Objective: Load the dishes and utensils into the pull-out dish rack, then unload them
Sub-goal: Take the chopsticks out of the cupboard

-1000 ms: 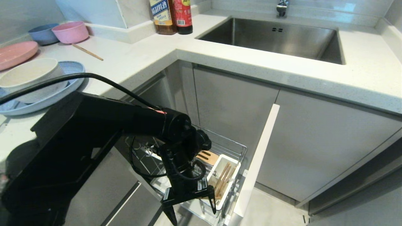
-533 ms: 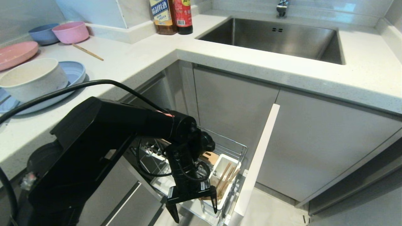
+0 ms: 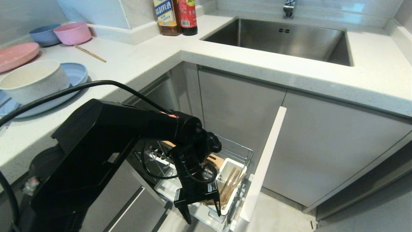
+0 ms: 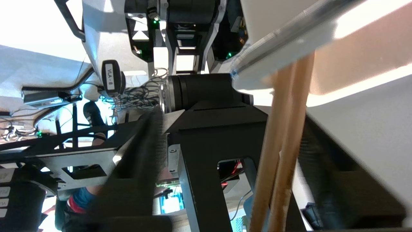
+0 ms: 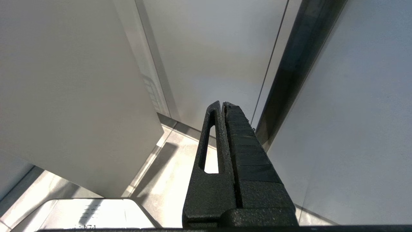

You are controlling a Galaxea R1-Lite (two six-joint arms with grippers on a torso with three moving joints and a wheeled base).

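The pull-out dish rack (image 3: 238, 150) stands drawn out under the counter, its narrow pale front (image 3: 264, 162) to the right. In its white cup (image 3: 228, 164) lean the light-wood chopsticks (image 3: 230, 187). My left gripper (image 3: 203, 217) reaches down at the cup, open. The chopsticks (image 4: 283, 145) stand between its fingers (image 4: 141, 151), close to one pad. On the counter at the left the cream bowl (image 3: 32, 80) sits on the pale blue plate (image 3: 77, 71). One more chopstick (image 3: 90, 53) lies behind them. My right gripper (image 5: 222, 104) is shut and parked, held nearly level.
A pink plate (image 3: 16, 54), a pink bowl (image 3: 72, 32) and a blue bowl (image 3: 43, 34) stand at the counter's far left. Two bottles (image 3: 175, 16) stand beside the steel sink (image 3: 280, 38). Grey cabinet doors (image 3: 322, 154) stand behind the rack.
My left arm has sunk a little toward the cup, and its jaws have narrowed around the chopsticks. The right arm has kept still.
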